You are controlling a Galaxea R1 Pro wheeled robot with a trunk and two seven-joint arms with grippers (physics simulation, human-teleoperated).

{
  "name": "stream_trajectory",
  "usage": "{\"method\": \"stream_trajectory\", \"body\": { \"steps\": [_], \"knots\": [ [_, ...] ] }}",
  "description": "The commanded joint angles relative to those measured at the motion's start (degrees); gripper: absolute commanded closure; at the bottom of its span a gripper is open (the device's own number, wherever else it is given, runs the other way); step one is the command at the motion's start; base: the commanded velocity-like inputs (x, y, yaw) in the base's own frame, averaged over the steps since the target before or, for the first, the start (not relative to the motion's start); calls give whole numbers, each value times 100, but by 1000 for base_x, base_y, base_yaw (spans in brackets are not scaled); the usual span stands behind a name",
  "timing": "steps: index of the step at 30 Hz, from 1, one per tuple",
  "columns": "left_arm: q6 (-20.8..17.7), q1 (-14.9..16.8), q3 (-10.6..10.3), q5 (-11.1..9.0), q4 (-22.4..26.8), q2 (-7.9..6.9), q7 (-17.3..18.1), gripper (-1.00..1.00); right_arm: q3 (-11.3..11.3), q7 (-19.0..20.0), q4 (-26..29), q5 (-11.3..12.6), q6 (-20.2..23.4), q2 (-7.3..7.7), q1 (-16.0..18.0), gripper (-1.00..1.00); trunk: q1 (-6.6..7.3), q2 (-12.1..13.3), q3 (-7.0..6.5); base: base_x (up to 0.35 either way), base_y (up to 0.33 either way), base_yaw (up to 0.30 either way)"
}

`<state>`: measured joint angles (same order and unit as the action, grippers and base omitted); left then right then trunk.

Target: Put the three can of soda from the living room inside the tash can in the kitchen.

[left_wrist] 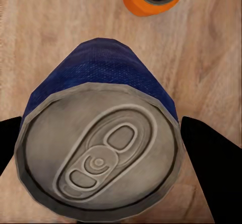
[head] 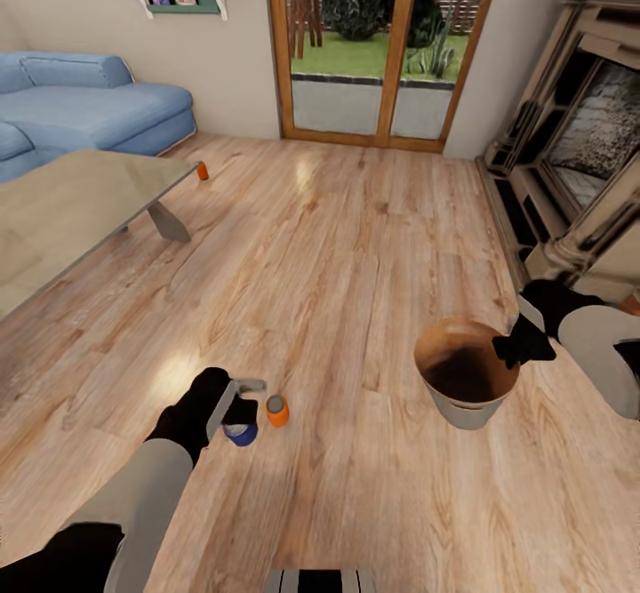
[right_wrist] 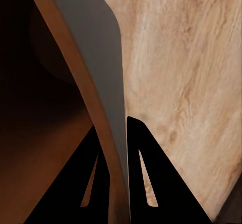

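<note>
Pick-up step: left gripper [head: 238,417] straddles the blue can [left_wrist: 101,148] on the floor, jaws apart, not visibly clamped; orange can [head: 277,411] just beside; right gripper [head: 520,344] pinches the bin [head: 467,371] rim; next, closing and lifting, likely.

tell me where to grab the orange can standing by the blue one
Grip the orange can across its round side wall, coming from above: it stands upright on the floor. Close the fingers crosswise to the neighbouring blue can.
</note>
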<state>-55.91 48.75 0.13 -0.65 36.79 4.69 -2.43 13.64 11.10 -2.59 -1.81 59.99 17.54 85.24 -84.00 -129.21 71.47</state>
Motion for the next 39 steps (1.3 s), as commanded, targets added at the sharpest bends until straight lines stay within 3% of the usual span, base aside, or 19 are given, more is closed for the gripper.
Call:
{"method": "stream_trajectory", "body": {
  "steps": [1, 3, 7, 11, 12, 14, 15, 17, 18, 19, 21, 23, 24, 26, 27, 31, 35, 37, 39],
  "knots": [
    [-147, 1, -2, 3, 198, -16, 17, 100, -32, 26, 62, 31, 1, -16, -75, 100, 23, 41, -19, 0, 0, 0],
    [-312, 2, -3, 9, 443, -50, 43, 100, -34, 33, 63, 34, 1, -43, -142, 100, 67, 121, -55, 0, 0, 0],
    [-409, 5, -10, 47, 1223, -269, 216, 100, -42, 52, 45, 38, 1, -283, -256, 100, 155, 282, -127, 0, 0, 0],
    [-409, 170, -32, 64, 1566, -714, 383, 100, -44, 62, 43, 40, 1, -450, -391, 100, 243, 442, -199, 0, 0, 0],
    [-409, 303, -44, 64, 1596, -873, 541, 100, -45, 64, 48, 37, 1, -467, -446, 100, 265, 482, -217, 0, 0, 0],
    [-409, 445, -53, 64, 1609, -1009, 773, 100, -45, 65, 54, 37, 1, -478, -484, 100, 309, 563, -253, 0, 0, 0],
    [-409, 687, -64, 66, 1608, -1216, 1349, 100, -45, 66, 60, 39, 1, -490, -519, 100, 331, 603, -271, 0, 0, 0],
    [-409, 862, -102, 74, 1597, -1352, 1856, 100, -45, 67, 62, 39, 1, -496, -534, 100, 375, 683, -306, 0, 0, 0],
    [-409, 1160, -278, 84, 1593, -1536, 2695, 100, -45, 67, 51, 39, 1, -507, -549, 100, 397, 723, -324, 0, 0, 0],
    [-409, 1401, -462, 93, 1579, -1694, 3238, 100, -45, 67, 54, 36, 1, -527, -578, 100, 397, 723, -324, 0, 0, 0],
    [-409, 1661, -709, 99, 1533, -1891, 3728, 100, -42, 67, 74, 35, 1, -550, -624, 100, 397, 723, -324, 0, 0, 0],
    [-409, 2311, -1516, 103, 1279, -2307, 4915, 100, -38, 67, 98, 33, 1, -634, -711, 100, 397, 723, -324, 0, 0, 0],
    [-409, 2435, -1663, 104, 1230, -2356, 5145, 100, -38, 67, 100, 33, 1, -651, -719, 100, 397, 723, -324, 0, 0, 0],
    [-409, 2919, -2183, 116, 1115, -2470, 6041, 100, -37, 67, 107, 32, 1, -752, -740, 100, 397, 723, -324, 0, 0, 0],
    [-409, 3025, -2296, 118, 1100, -2485, 6238, 100, -37, 67, 109, 32, 1, -782, -743, 100, 397, 723, -324, 0, 0, 0],
    [-409, 3782, -3345, 123, 1068, -2503, 7698, 100, -36, 62, 115, 23, 1, -1065, -752, 100, 397, 723, -324, 0, 0, 0],
    [-409, 4271, -4109, 120, 1080, -2451, 8532, 100, -36, 60, 115, 20, 1, -1271, -757, 100, 397, 723, -324, 0, 0, 0],
    [-409, 4409, -4272, 119, 1081, -2402, 8767, 100, -31, 58, 116, 21, 1, -1343, -759, 100, 397, 723, -324, 0, 0, 0],
    [-409, 4654, -4474, 122, 1050, -2168, 9138, 100, -25, 32, 108, -11, 1, -1595, -765, 100, 397, 723, -324, 0, 0, 0]
  ]
}}
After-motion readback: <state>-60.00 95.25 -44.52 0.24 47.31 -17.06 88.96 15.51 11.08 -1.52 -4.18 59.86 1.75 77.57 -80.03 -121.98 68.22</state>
